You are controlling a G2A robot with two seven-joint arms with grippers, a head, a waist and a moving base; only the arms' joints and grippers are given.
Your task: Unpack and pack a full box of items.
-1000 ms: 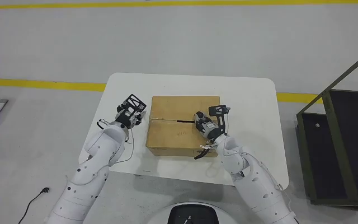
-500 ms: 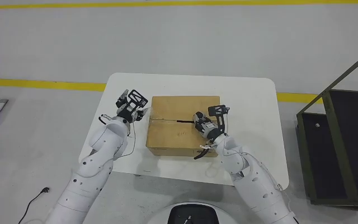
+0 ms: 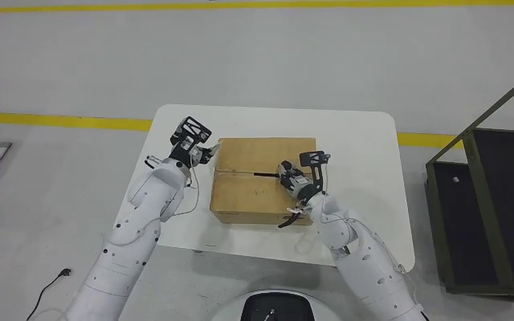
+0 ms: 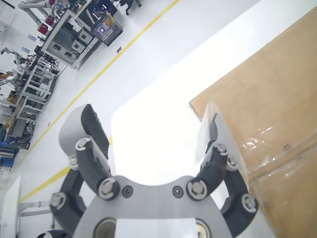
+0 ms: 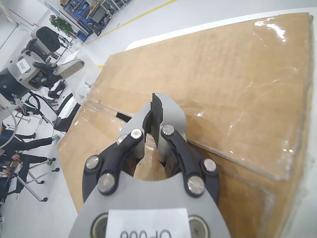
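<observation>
A closed brown cardboard box (image 3: 249, 188) with clear tape along its middle seam (image 3: 241, 170) lies on the white table (image 3: 361, 160). My left gripper (image 3: 206, 152) is open at the box's far left corner; in the left wrist view (image 4: 151, 127) one finger (image 4: 218, 134) rests against the box's (image 4: 272, 95) edge and the other stands over bare table. My right gripper (image 3: 283, 171) is shut on top of the box, its fingertips (image 5: 154, 107) pressed down at the seam beside a dark slit (image 5: 123, 116) in the tape. The right wrist view also takes in the left gripper (image 5: 62, 69) past the box (image 5: 223, 70).
A dark green metal cart (image 3: 474, 209) stands on the floor to the right of the table. Bare table lies to the right of the box and along its far side. A yellow line (image 3: 72, 120) crosses the floor behind.
My left gripper has moved away from me along the box's left side, up to its far left corner. The right arm and the box have stayed put.
</observation>
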